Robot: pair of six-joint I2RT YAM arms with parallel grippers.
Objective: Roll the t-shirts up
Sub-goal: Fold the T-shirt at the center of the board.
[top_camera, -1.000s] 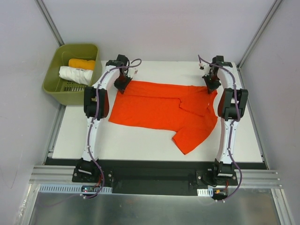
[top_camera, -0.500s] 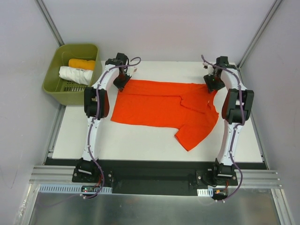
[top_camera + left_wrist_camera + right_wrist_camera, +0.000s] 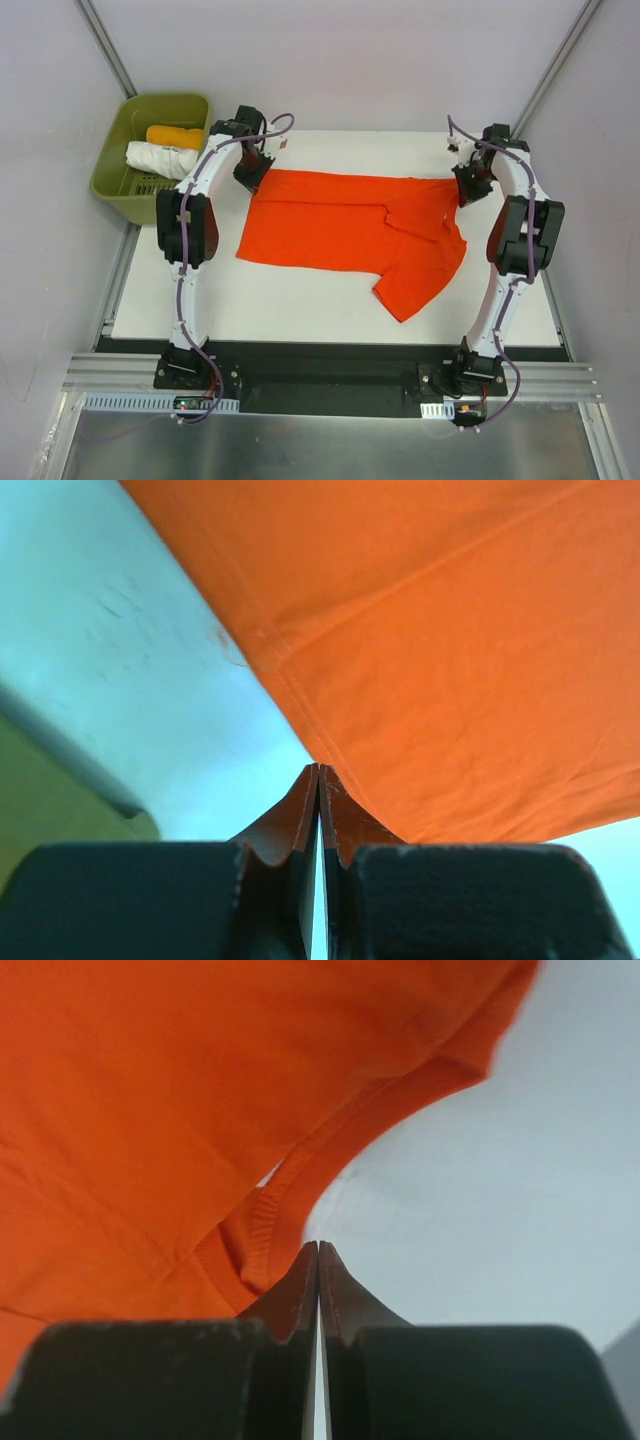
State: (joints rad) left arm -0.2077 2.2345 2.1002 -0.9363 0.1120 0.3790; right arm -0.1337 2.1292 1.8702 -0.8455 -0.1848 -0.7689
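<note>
Top external view, red-orange t-shirt (image 3: 340, 225) spread flat on white table (image 3: 300, 305), one sleeve angled toward near edge, left gripper (image 3: 255, 178) closed above its far-left corner, right gripper (image 3: 466, 188) closed beside far-right neckline, hold unclear, green bin (image 3: 118, 205) past far-left corner.

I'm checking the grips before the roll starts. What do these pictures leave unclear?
Left gripper: shut at the t-shirt corner; its own fingertips hide any pinch in the left wrist view.
Right gripper: shut beside the collar; likewise unclear.
Top view: wrists cover both fingertips.
</note>
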